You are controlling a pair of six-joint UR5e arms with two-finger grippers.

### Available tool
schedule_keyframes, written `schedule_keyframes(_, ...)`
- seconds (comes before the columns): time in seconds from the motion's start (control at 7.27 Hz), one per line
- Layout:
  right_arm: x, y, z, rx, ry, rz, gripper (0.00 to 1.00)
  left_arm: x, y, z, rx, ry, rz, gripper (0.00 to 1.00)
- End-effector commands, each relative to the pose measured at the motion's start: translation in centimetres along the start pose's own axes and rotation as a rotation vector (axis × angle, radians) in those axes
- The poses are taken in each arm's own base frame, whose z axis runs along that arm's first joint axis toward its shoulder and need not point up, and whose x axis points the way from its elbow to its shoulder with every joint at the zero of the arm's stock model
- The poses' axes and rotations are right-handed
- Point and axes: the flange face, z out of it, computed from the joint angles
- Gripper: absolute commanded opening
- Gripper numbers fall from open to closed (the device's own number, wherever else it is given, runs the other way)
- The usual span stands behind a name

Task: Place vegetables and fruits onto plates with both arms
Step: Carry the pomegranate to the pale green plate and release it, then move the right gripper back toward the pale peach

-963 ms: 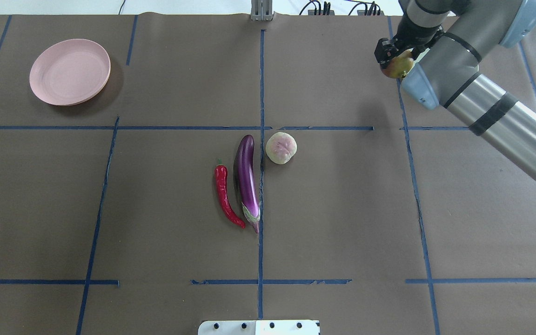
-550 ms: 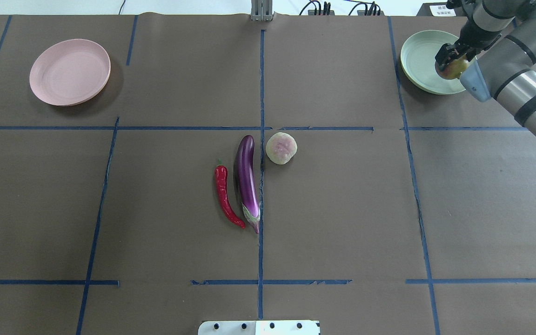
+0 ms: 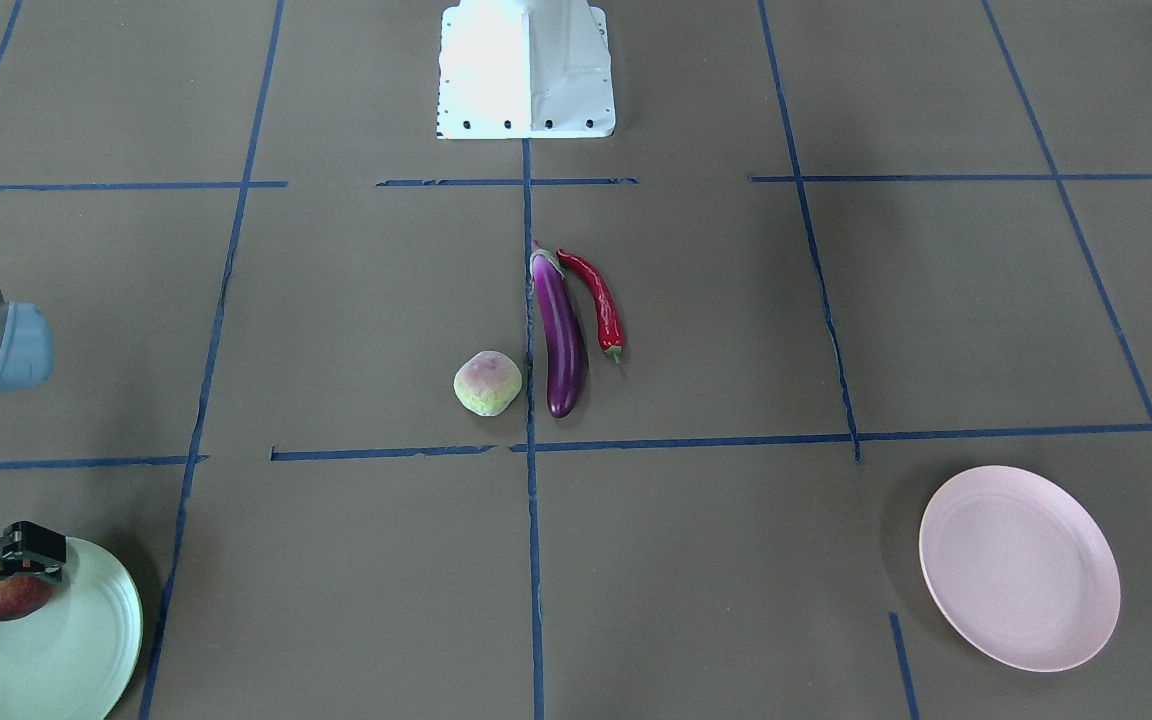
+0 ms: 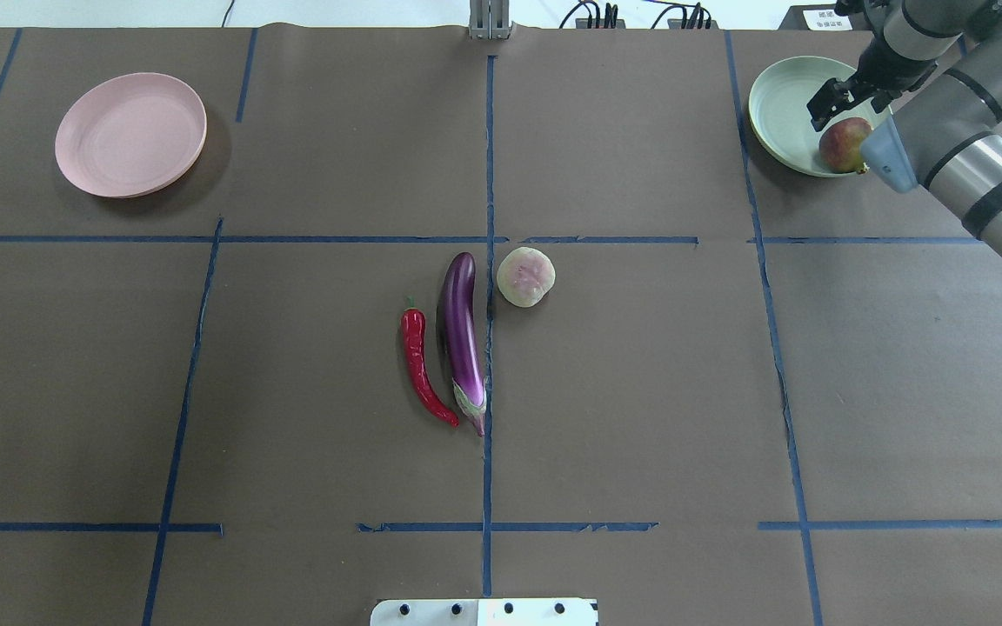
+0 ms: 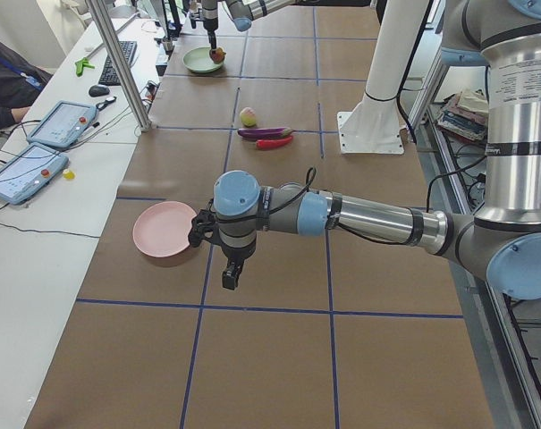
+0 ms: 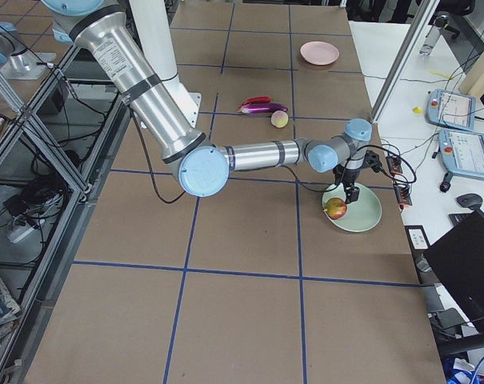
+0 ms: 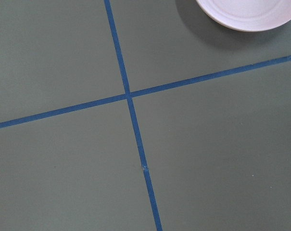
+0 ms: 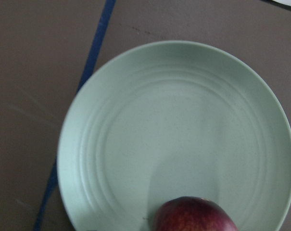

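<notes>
The dark red-yellowish fruit (image 4: 844, 143) lies on the mint green plate (image 4: 784, 100) at the far right, near its front rim. My right gripper (image 4: 840, 100) hovers just above it, open, with nothing between its fingers. In the right wrist view the fruit (image 8: 193, 215) rests at the plate's (image 8: 174, 125) lower edge. The purple eggplant (image 4: 461, 339), the red chili pepper (image 4: 421, 365) and the pale green fruit (image 4: 525, 276) lie together mid-table. The pink plate (image 4: 130, 133) sits far left, bare. My left gripper (image 5: 228, 279) hangs beside the pink plate (image 5: 163, 229); it is empty, but I cannot tell whether it is open or closed.
Blue tape lines divide the brown table cover. The white robot base (image 4: 484, 611) stands at the near edge. A side bench with tablets (image 5: 60, 121) and a metal post (image 5: 118, 63) runs along the far side, where a person's sleeve shows.
The right arm swung right over the green plate with the dark red fruit. The gripper then opened, and the fruit now lies on the plate just below the fingers.
</notes>
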Motion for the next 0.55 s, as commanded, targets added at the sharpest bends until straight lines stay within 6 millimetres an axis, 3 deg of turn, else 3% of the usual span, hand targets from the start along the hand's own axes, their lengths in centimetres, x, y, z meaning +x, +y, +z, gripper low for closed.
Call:
schedule_keyframes(0.0,-8.6,-2.2,-4.7,0.071,-0.079,0.064,1.0,0.0,0.0,0.0,0.0,0.001,0.0,1.0)
schedule_keyframes(0.28,-21.6,-2.0,-8.5,0.042,-0.134,0.14,1.0,0.0,0.0,0.1,-0.001,0.001,-0.001,1.0)
schedule_keyframes(0.41,-30.0,-1.8,-9.9,0.034,-0.151,0.174,1.0,0.0,0.0,0.0,0.0,0.001,0.0,1.0)
